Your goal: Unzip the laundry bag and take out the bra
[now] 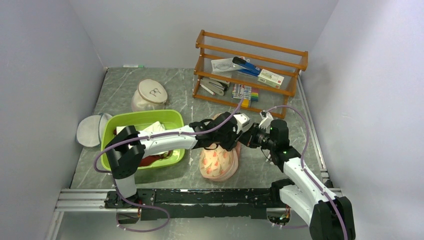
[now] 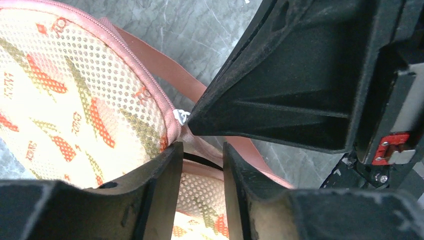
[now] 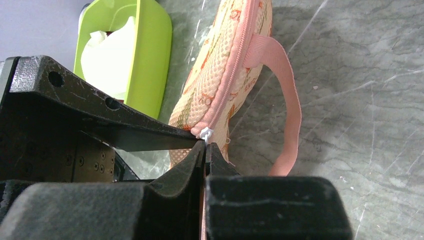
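Note:
The peach-pink laundry bag [image 1: 218, 161] with red-orange prints lies right of the basin, its far end lifted and tilted on edge. My left gripper [image 1: 234, 140] reaches across it; in the left wrist view [image 2: 202, 155] its jaws close on the bag's zipped rim [image 2: 150, 90]. My right gripper [image 1: 248, 137] meets it there, shut on the zipper pull [image 3: 206, 134], which also shows in the left wrist view [image 2: 181, 117]. The right gripper [image 3: 205, 146] has its jaws pressed together. A pink strap [image 3: 290, 100] hangs off the bag. The bra is hidden.
A lime-green basin [image 1: 107, 135] with cloth in it stands left of the bag. A round white domed mesh bag [image 1: 150, 94] and a flat grey-white disc bag [image 1: 89, 131] lie at the back left. A wooden rack [image 1: 250, 70] with small items stands at the back.

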{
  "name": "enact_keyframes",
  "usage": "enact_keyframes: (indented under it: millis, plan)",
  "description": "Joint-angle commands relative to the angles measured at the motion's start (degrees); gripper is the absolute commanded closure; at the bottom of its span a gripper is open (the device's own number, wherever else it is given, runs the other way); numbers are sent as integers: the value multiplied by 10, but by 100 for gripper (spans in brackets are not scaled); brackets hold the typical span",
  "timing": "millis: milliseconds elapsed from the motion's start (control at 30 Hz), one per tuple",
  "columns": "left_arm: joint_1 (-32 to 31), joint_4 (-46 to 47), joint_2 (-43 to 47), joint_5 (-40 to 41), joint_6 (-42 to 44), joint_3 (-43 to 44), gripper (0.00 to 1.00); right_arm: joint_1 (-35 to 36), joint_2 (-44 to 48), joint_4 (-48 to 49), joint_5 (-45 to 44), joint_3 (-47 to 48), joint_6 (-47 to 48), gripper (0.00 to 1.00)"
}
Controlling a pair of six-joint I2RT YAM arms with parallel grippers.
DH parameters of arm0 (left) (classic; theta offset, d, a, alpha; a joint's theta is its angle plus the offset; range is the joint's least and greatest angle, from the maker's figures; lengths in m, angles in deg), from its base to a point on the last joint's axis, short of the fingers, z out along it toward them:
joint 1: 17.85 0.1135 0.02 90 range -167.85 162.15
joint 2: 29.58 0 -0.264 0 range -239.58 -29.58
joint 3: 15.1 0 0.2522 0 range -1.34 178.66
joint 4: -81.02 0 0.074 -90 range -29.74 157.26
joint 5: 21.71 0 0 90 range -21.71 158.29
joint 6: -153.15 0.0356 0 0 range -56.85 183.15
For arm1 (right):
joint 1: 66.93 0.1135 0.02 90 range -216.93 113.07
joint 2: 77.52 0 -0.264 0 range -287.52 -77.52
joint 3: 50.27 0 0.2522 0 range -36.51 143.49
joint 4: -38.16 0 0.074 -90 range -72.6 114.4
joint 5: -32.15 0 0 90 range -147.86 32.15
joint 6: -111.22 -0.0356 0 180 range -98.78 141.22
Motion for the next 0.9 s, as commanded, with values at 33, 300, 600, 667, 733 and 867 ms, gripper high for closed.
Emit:
enact_keyframes:
  millis: [33, 300, 600, 667, 733, 867]
  plan:
    - [-2, -18, -2, 13, 5, 5, 62, -3, 13, -7, 8, 11, -6, 100]
    - [-3, -18, 16, -25, 22, 5, 88, -3, 2, -9, -31, 9, 3, 100]
    - [-3, -15, 51, -56, 33, -29, 93, -10, -88, 20, -141, 44, 25, 100]
    - [-3, -23, 50, -62, 32, -29, 93, -15, -112, 45, -150, 54, 26, 100]
    - [-3, -25, 49, -65, 26, -32, 93, -23, -134, 56, -157, 68, 31, 100]
    - [-3, -14, 50, -86, 12, -41, 93, -42, -175, 87, -162, 82, 41, 100]
